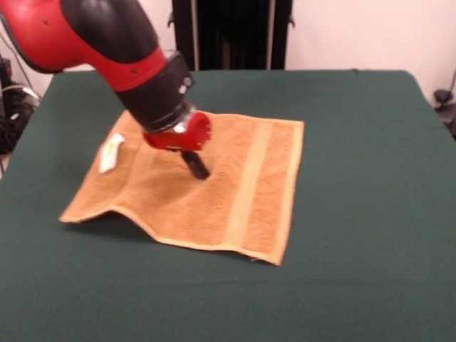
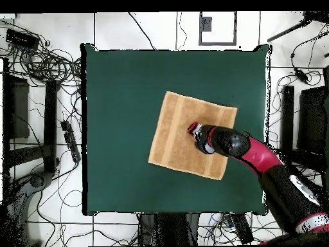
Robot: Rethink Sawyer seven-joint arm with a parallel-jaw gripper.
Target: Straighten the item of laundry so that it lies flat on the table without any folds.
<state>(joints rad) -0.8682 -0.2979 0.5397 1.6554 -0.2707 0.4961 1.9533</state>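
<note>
The orange-tan towel [image 1: 235, 192] lies spread on the dark green table [image 1: 370, 185], slightly left of centre. It is nearly flat, but its front left edge [image 1: 107, 212] arches a little off the table, with a shadow under it. A white tag [image 1: 112, 153] shows at its left side. Woven bands run near the right edge and under the arm on the left. My gripper [image 1: 196, 165] points down, looks shut, and its tip touches the middle of the towel. In the overhead view the towel [image 2: 177, 138] lies right of the table's centre [image 2: 122, 96], with the gripper [image 2: 193, 128] over its middle.
The red and black arm [image 1: 107, 43] comes in from the top left over the towel's far left corner. Green table shows all round the towel. Cables and stands [image 2: 45, 71] lie on the floor beside the table.
</note>
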